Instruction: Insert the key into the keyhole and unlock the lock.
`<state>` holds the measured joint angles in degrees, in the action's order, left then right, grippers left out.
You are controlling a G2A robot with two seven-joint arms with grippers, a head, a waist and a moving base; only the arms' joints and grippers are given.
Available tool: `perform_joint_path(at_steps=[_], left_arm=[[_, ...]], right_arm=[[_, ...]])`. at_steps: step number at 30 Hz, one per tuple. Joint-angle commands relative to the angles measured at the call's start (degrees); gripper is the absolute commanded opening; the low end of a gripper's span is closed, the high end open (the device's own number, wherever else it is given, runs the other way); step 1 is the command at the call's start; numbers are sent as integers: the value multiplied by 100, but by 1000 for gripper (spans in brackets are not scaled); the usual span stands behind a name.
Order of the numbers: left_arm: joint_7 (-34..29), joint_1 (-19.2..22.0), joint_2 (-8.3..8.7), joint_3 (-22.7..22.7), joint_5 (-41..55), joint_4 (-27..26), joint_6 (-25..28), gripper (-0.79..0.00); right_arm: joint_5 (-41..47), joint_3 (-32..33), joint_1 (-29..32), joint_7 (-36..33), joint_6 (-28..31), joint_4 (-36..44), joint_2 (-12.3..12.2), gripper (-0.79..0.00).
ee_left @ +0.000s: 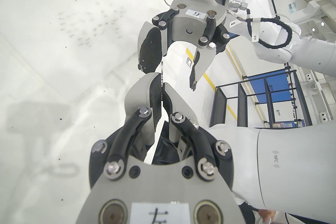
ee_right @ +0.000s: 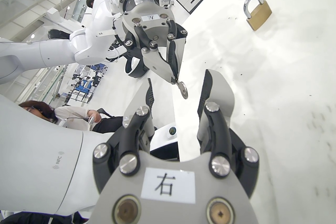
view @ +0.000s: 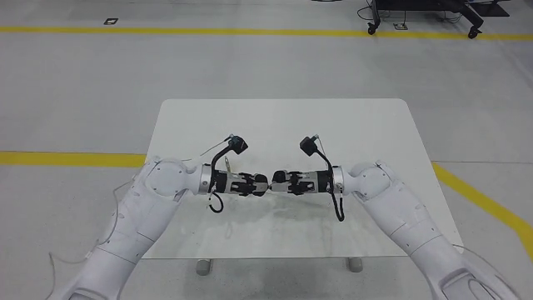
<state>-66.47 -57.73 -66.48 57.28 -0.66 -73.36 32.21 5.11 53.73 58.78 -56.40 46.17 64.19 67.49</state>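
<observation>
Your left gripper is clamped on the key, whose round head juts between the spread fingers of your right gripper. This looks like a handover, so next close the right gripper on that head. The lock lies on the counter, well beyond the right gripper.

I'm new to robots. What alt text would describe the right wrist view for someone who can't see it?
The left gripper pinches a small silver key, seen between the open fingers of the right gripper. Farther off, a brass padlock lies on the white table, shackle closed.
</observation>
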Motion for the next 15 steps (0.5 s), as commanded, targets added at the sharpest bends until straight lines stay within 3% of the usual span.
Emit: perform_joint_path(at_steps=[1,5,9,11,13,15], left_arm=[[18,1,6,-21,-21,-2,2,-785],[82,9,14,-65,-54,-10,-7,-785],[122,16,26,-91,-49,-14,10,-785],[187,13,33,-81,-31,-8,20,-785],[263,7,40,-76,-38,-11,19,-785],[291,6,45,-89,-46,-24,26,-785]], right_arm=[[13,-17,-19,3,18,-29,-1,-434],[93,-38,-59,-18,50,-105,-7,-465],[144,-58,-93,-25,43,-167,-13,-560],[170,-67,-110,-17,8,-196,-15,-622],[189,-95,-127,-46,-18,-206,-15,-785],[229,-125,-144,-82,-27,-211,-13,-785]])
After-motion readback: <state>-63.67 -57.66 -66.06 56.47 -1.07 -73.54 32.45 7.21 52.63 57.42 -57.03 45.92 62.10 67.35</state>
